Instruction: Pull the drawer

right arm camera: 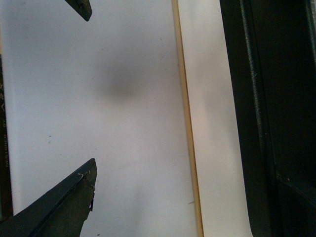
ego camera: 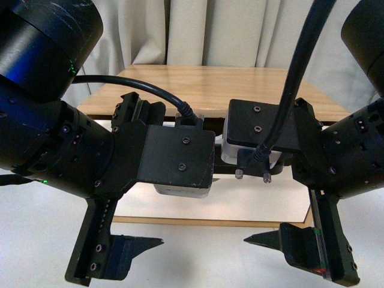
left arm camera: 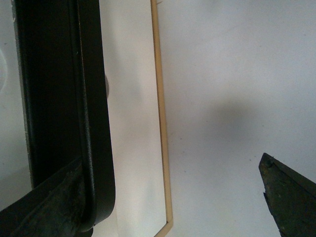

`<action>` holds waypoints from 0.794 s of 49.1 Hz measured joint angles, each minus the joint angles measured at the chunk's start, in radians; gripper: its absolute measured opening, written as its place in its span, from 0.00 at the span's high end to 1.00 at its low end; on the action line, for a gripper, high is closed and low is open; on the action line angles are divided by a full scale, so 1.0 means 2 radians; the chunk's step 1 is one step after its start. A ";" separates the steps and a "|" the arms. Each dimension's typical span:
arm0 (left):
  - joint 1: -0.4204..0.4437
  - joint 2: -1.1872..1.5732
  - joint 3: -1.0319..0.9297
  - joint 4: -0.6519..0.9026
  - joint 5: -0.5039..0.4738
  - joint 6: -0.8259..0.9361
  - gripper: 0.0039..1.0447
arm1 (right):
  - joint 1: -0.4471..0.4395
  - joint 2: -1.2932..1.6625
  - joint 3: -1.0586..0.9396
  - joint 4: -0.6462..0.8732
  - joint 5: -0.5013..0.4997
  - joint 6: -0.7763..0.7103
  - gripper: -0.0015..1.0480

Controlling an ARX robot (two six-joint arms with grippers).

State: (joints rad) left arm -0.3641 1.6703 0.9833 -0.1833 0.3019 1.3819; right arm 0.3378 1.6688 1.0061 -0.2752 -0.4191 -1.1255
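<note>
The drawer's white front (ego camera: pixel 252 201) shows below the wooden top, mostly hidden behind my two arms. A short piece of its black bar handle (ego camera: pixel 225 170) appears between them. In the left wrist view the handle (left arm camera: pixel 59 98) runs along the white front (left arm camera: pixel 133 123), and my left gripper (left arm camera: pixel 173 192) is open. One of its fingers (left arm camera: pixel 44 207) lies by the handle's rounded end; whether they touch is unclear. My right gripper (right arm camera: pixel 89 94) is open over the white surface, beside the drawer front (right arm camera: pixel 210 98) and handle (right arm camera: pixel 266 118). The notch and the drawer's inside are hidden.
A light wooden cabinet top (ego camera: pixel 210 84) stands before pale curtains (ego camera: pixel 228 30). A thin wood strip (left arm camera: pixel 160 98) edges the drawer front. A white surface (ego camera: pixel 210 252) lies below it. Black cables (ego camera: pixel 300 60) cross in front of the cabinet.
</note>
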 joint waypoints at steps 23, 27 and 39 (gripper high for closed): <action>0.004 -0.065 -0.058 -0.041 0.035 0.037 0.06 | 0.000 -0.060 -0.056 -0.036 -0.031 -0.034 0.09; 0.009 -0.081 -0.073 -0.047 0.044 0.051 0.06 | 0.000 -0.071 -0.069 -0.037 -0.037 -0.042 0.09; 0.027 -0.120 -0.131 0.043 0.112 0.014 0.06 | -0.018 -0.112 -0.118 0.026 -0.064 -0.017 0.09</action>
State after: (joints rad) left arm -0.3103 1.4303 0.7216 -0.0975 0.5262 1.4090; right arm 0.3023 1.4445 0.7696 -0.2234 -0.5461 -1.1603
